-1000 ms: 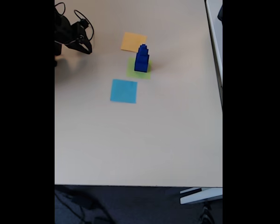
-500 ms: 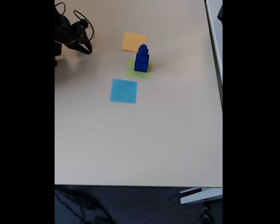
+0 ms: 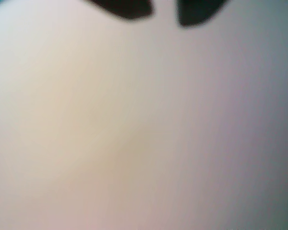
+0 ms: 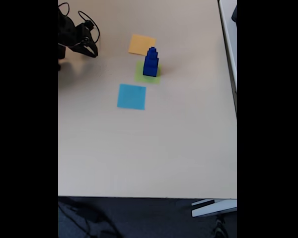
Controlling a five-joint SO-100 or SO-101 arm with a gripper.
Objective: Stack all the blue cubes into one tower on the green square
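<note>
Standing stepped on flat green square [image 4: 148,73]: blue cubes [image 4: 150,62]; fingers [image 4: 93,51] apart, empty.

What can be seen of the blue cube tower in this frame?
In the fixed view the blue cube tower stands upright on the green square, toward that patch's right side. It is a stepped stack of solid dark-blue cubes, widest at the bottom and narrowing to a small one on top; the exact count is too small to tell. It looks straight, not leaning. Nothing else touches it: the gripper sits well away at the table's upper left.
</note>
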